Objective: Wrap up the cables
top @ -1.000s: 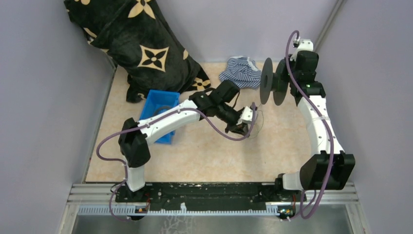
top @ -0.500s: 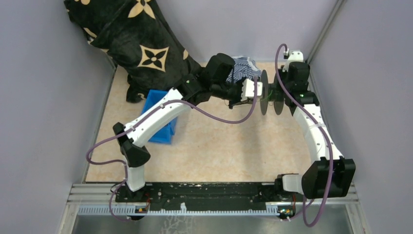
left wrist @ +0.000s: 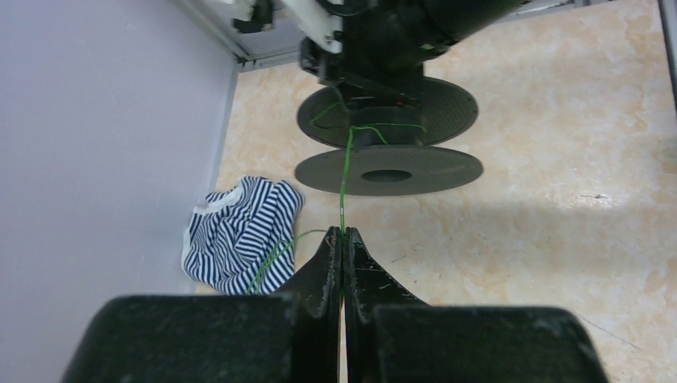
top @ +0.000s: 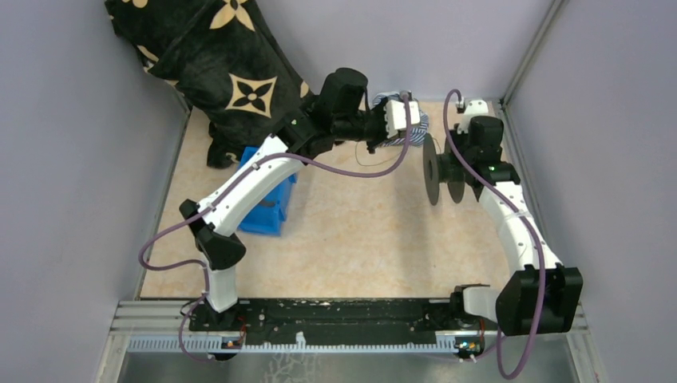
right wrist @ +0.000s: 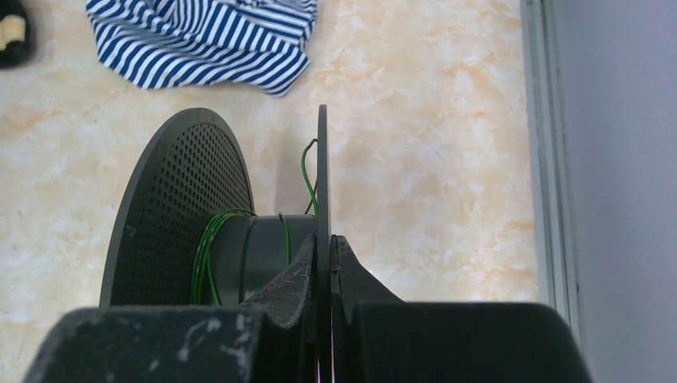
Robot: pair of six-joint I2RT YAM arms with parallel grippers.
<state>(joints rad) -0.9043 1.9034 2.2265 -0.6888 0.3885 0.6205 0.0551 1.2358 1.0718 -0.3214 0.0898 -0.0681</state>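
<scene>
The cables (left wrist: 346, 171), one thin green wire, run taut from the core of the black spool (left wrist: 389, 169) to the left tool (left wrist: 343, 233). A slack length trails from the tool over the striped cloth (left wrist: 239, 231), and a few turns lie round the core. The marbled tan desk (top: 359, 239) carries a big black cloth with tan flowers (top: 223, 72) heaped in its far left corner. A blue bin (top: 267, 215) sits near that, under the left arm. The spool is held up in the air at the right, with the striped cloth just to its left. The right tool (right wrist: 323, 239) is clamped on one spool flange. The left tool's fingers are pressed together, pinching the wire at their tips.
</scene>
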